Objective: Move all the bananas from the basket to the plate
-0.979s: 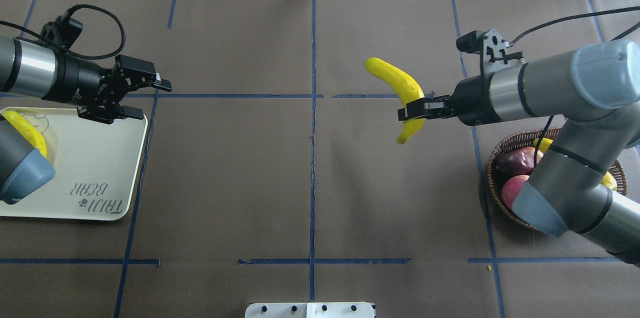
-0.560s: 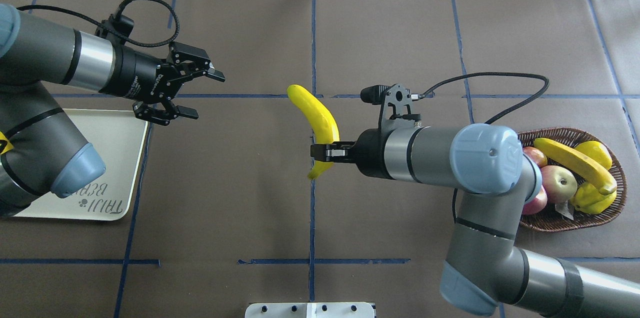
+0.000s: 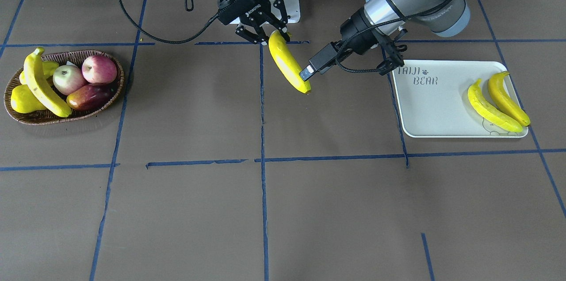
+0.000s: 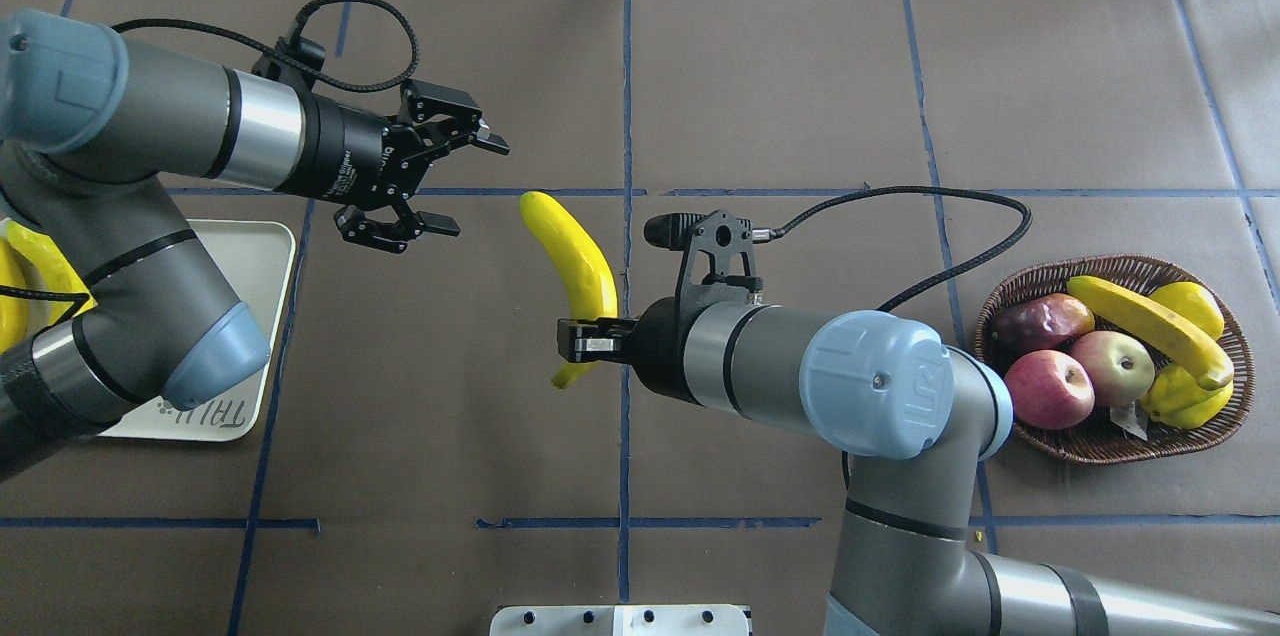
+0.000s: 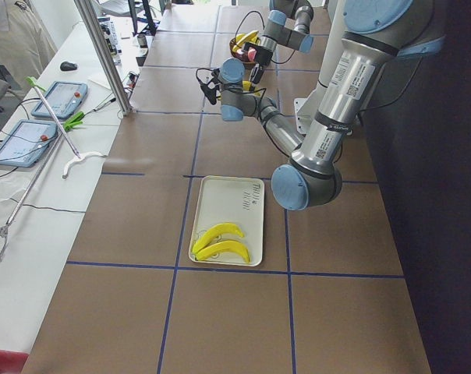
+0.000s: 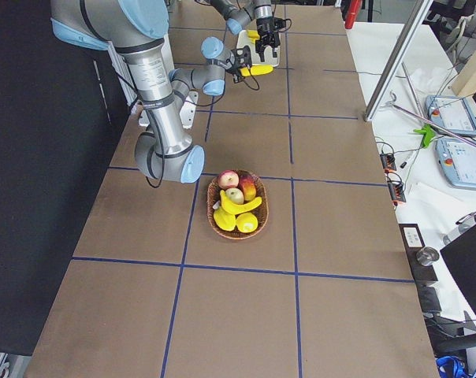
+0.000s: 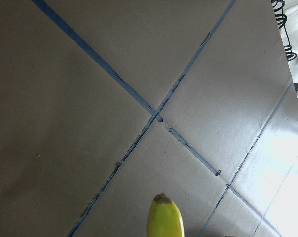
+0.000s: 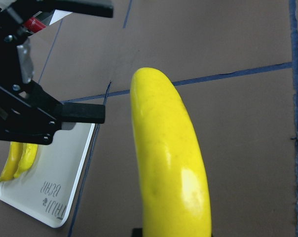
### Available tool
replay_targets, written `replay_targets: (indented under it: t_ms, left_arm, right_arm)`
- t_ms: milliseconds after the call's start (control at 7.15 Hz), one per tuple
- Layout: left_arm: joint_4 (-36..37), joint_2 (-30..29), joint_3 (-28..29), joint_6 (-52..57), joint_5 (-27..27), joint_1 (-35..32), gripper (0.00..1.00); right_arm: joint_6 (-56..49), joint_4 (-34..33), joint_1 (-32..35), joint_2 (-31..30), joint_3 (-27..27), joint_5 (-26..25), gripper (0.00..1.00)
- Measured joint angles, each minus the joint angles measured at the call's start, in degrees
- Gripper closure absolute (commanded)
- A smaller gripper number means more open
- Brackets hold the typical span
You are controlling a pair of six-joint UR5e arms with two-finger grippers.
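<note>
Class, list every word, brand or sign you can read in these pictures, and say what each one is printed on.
"TAIJI BEAR": on the plate.
"ROBOTIQ": on the body of the right gripper.
"UR": on the right arm's blue joint cap.
Lettering on the body of the left gripper: too small and blurred to read.

Lighting bright and even, from overhead; shadows soft, faint. One white glare patch on the banana (image 8: 171, 163), just ahead of the jaws of the right gripper (image 4: 575, 341). Left wrist view overexposed at lower right. Focus generally sharp.
</note>
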Motion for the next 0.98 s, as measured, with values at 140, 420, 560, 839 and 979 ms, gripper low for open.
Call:
replay_targets:
  t_ms: [140,420,560,839,979]
  left_arm:
    - [0.02,-0.16,0.77,-0.19,0.5,0.64,0.0]
    - [0.42,-0.27,1.81,-0.26,0.74,1.91,0.0]
    - [1.01,-0.4,1.91,-0.27,0.77,2.31,0.0]
    - [1.46,-0.67,1.91,-0.27,0.79,3.02,0.0]
    - [1.5,-0.76,1.85,-0.27,0.79,3.33,0.01]
  right_arm:
    - [0.15,-0.14,-0.55,0.95,-0.69,-0.93,0.97]
    - [0.21,-0.2,-0.92,1.46,-1.06,-1.45,0.96]
    - [0.22,-0.2,-0.94,1.49,-1.08,-1.47,0.96]
    - [0.22,-0.19,-0.97,1.51,-1.1,-1.43,0.94]
    - [0.22,-0.15,-0.97,1.51,-1.11,-1.43,0.9]
